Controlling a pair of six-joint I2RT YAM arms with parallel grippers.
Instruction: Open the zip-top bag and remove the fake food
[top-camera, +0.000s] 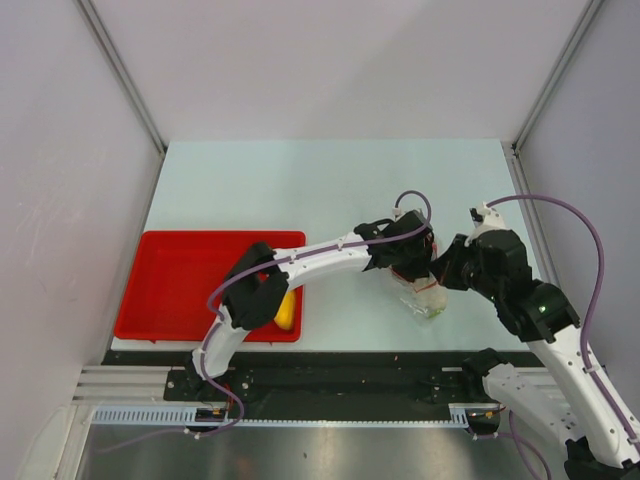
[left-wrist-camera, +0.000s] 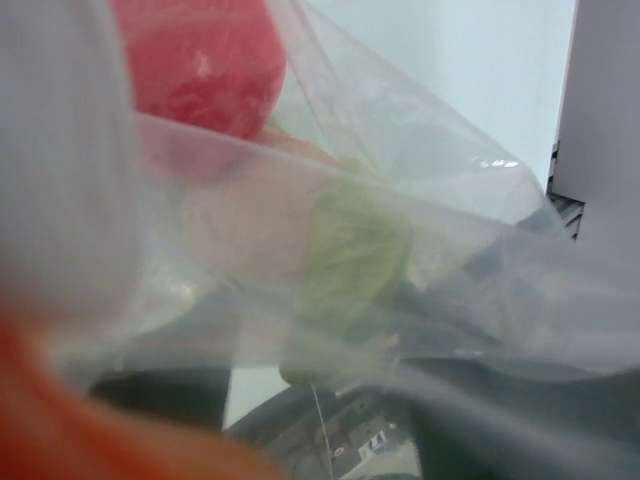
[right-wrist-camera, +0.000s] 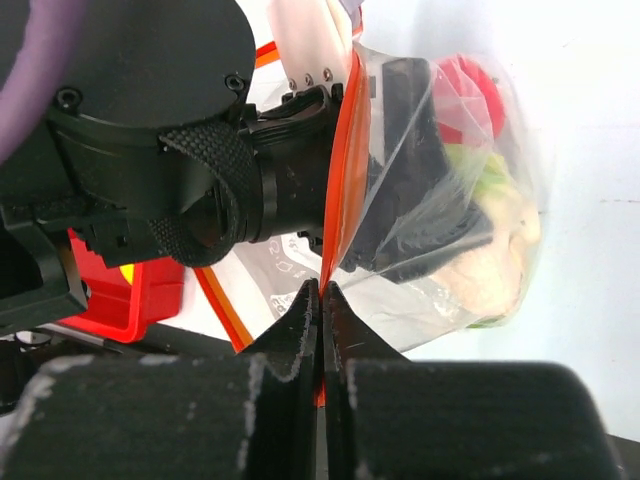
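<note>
The clear zip-top bag hangs between both grippers just right of the table's middle. My right gripper is shut on the bag's red zip strip; it also shows in the top view. My left gripper reaches into the bag's mouth, and one black finger shows through the plastic. In the left wrist view its jaws appear as two blurred dark shapes set apart. Inside the bag are a red ball, a green piece and a beige lumpy piece. A yellow oval lies on the tray.
A red flat tray sits at the near left, partly under the left arm; its corner shows in the right wrist view. The black rail runs along the near table edge. Grey walls close in both sides.
</note>
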